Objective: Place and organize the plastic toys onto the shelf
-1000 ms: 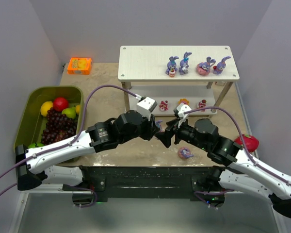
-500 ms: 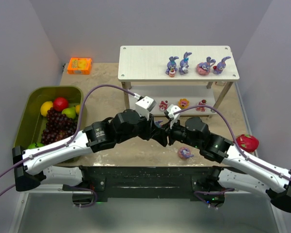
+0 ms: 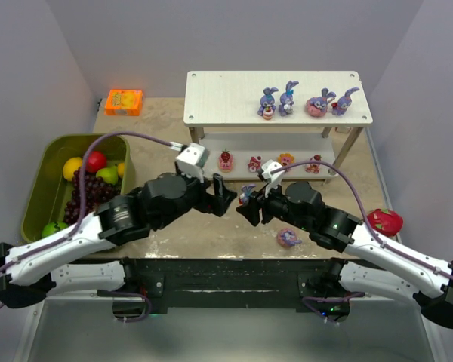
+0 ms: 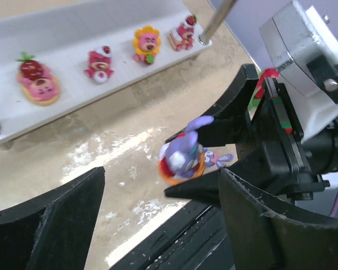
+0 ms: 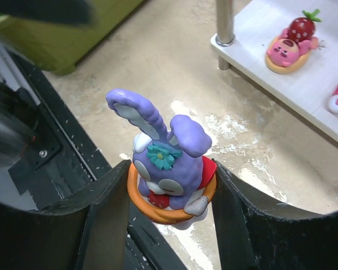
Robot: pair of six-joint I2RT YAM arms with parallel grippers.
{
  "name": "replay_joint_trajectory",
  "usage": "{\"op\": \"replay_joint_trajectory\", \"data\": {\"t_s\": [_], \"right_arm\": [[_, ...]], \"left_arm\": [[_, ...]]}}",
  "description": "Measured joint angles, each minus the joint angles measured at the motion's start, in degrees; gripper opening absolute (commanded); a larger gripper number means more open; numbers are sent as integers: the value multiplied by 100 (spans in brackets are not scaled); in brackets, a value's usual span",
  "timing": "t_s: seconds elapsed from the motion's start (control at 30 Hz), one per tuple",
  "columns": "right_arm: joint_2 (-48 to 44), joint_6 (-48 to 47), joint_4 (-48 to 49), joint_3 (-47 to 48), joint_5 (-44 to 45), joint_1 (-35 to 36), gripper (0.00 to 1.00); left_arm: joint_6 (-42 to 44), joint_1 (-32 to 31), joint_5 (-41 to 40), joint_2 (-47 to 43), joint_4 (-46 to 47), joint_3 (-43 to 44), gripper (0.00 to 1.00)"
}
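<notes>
Left arm has drawn back leftward since a second ago; left claw (image 3: 221, 196) is now spread and empty, no longer nose to nose with its partner. Right claw (image 3: 249, 204) pinches the purple bunny (image 5: 169, 169) by its orange ring, upright above the desk (image 3: 158, 121) in front of the shelf (image 3: 226, 98); the handover looks done and the carry is in hand. The next move likely calls for a lift to the top board, setting it left of the four bunnies (image 3: 287, 99) without knocking them.

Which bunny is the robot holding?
The purple bunny on the orange ring, pinched in the right gripper. Four other bunnies stand atop the shelf; another bunny rests on the table.
</notes>
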Motion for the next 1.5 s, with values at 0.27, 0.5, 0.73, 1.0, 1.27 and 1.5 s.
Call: {"op": "replay_joint_trajectory", "data": {"t_s": [0.27, 0.5, 0.73, 1.0, 1.27, 1.5], "right_arm": [[55, 229, -94, 387, 785, -2, 0], [887, -59, 31, 2085, 1475, -4, 0], [1937, -396, 424, 3235, 2406, -4, 0], [2848, -758, 837, 3862, 3276, -15, 0], [3187, -984, 1182, 3980, 3630, -258, 0], [3394, -1023, 1408, 4083, 3543, -616, 0]], "left_arm": [[-238, -11, -942, -2345, -326, -533, 90], [-640, -11, -1357, -2557, -1281, -785, 90], [-960, -11, -1558, -2439, -2057, -1158, 91], [-1010, -11, -1694, -2846, -2083, -1528, 93], [-1003, -11, -1790, -2776, -1971, -1609, 94], [-1001, -11, -1821, -2719, -1912, -1687, 95]]}}
